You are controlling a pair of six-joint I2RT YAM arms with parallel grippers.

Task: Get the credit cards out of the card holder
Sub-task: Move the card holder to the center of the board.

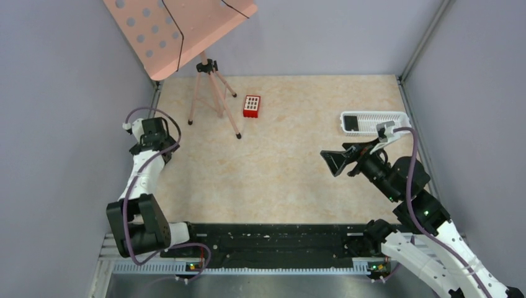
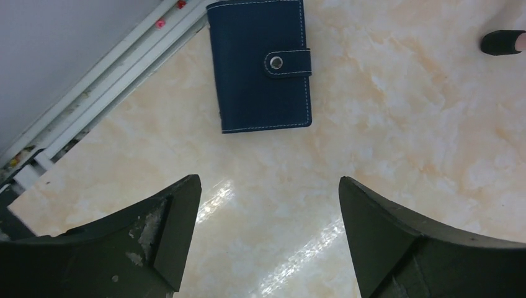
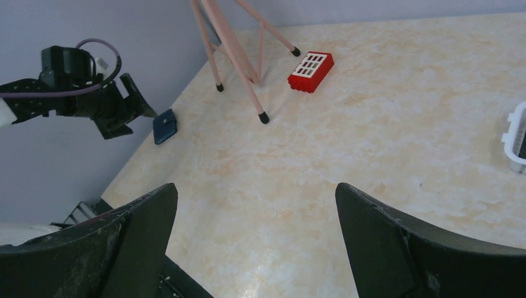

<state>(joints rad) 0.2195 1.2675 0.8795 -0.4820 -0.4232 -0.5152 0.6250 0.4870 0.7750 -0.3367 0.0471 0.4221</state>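
Note:
The card holder (image 2: pixel 260 65) is a blue wallet lying folded flat on the table near the left wall, its snap tab fastened. It also shows small in the right wrist view (image 3: pixel 165 126). No credit cards show at it. My left gripper (image 2: pixel 270 186) hovers open just short of the holder, nothing between its fingers, and in the right wrist view the left gripper (image 3: pixel 138 112) sits just left of the wallet. In the top view the left arm's wrist (image 1: pixel 149 133) covers the holder. My right gripper (image 1: pixel 338 162) is open and empty over the table's right half, far from the holder.
A pink stand on a tripod (image 1: pixel 211 93) rises at the back left, one foot (image 2: pixel 499 42) near the holder. A red block (image 1: pixel 251 106) lies beside it. A white slotted tray (image 1: pixel 374 122) at the right holds a dark flat rectangle (image 1: pixel 351 122).

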